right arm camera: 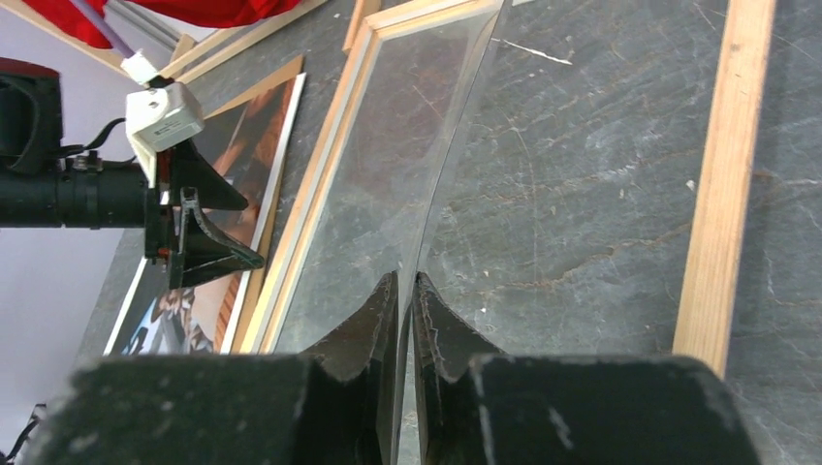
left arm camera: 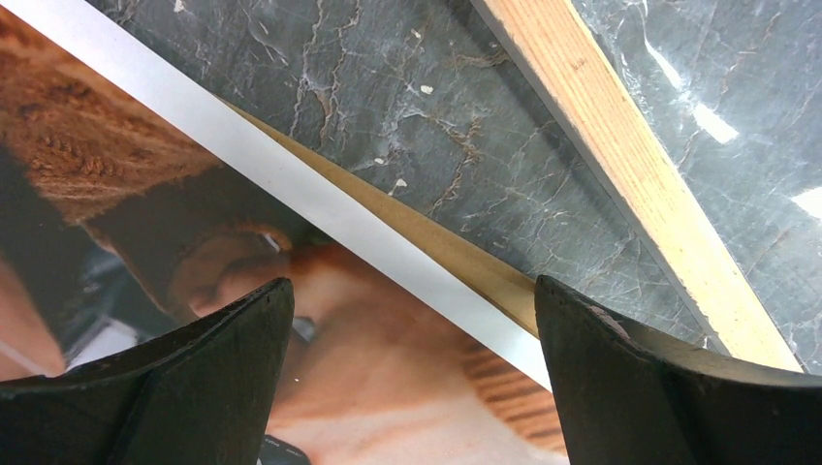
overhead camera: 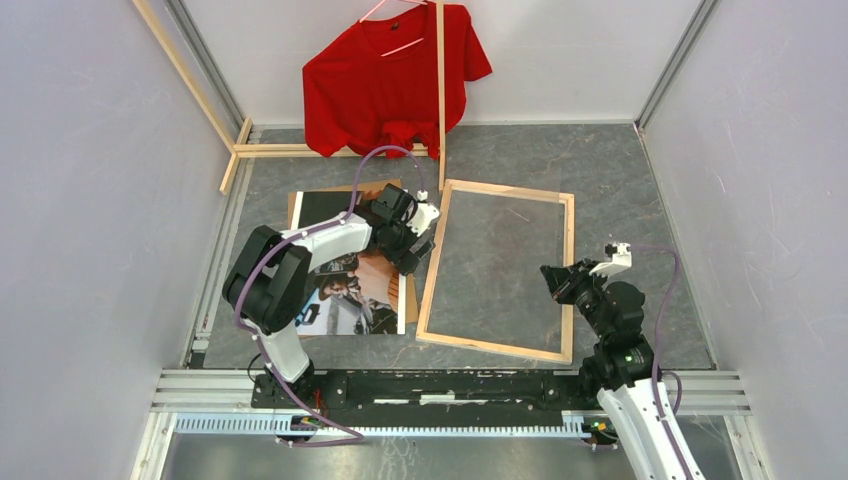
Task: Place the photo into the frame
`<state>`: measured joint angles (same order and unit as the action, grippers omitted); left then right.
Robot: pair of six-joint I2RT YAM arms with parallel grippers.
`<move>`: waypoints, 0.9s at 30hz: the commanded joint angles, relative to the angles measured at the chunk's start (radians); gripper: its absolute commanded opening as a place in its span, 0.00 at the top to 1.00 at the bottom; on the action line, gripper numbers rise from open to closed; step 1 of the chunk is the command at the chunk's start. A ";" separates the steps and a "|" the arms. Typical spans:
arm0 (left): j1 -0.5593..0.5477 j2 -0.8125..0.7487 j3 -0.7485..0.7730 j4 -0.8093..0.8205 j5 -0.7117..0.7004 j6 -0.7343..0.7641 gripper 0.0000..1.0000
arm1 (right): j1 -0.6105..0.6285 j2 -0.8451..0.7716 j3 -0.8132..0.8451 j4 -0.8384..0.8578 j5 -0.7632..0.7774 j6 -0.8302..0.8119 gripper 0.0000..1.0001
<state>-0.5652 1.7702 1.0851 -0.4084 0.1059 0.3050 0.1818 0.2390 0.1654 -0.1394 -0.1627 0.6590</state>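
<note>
- Your left gripper (left arm camera: 412, 302) gaped over the photo (left arm camera: 107, 184); it looked light and floppy; its white edge seemed the place to grip.
- Your right gripper (right arm camera: 407, 291) pinched the bendy clear sheet (right arm camera: 426, 165) above the frame (right arm camera: 722, 194).

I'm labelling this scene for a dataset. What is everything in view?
photo: one, dark and orange, left of centre
cardboard sheet: one, brown, under the photo
frame: one, pale wood, flat at centre
clear pane: one, transparent, over the frame, near edge lifted
T-shirt: one, red, hanging at the back
rack poles: several, pale wood, back left
table: one, grey marbled, underneath
left gripper: one, black, open over the photo's edge
right gripper: one, black, shut on the clear pane
</note>
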 commanded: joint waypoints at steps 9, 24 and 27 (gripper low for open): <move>-0.010 0.015 0.002 0.025 -0.021 0.017 0.00 | -0.001 -0.079 -0.002 0.175 -0.149 0.023 0.89; -0.010 0.008 -0.008 0.026 -0.023 0.022 0.00 | -0.002 -0.058 -0.012 0.285 -0.178 0.143 0.89; -0.010 0.006 -0.009 0.026 -0.022 0.023 0.00 | -0.002 -0.053 -0.020 0.302 -0.181 0.163 0.89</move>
<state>-0.5701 1.7744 1.0847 -0.3946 0.1040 0.3046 0.1810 0.1768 0.1417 0.0788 -0.3187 0.7864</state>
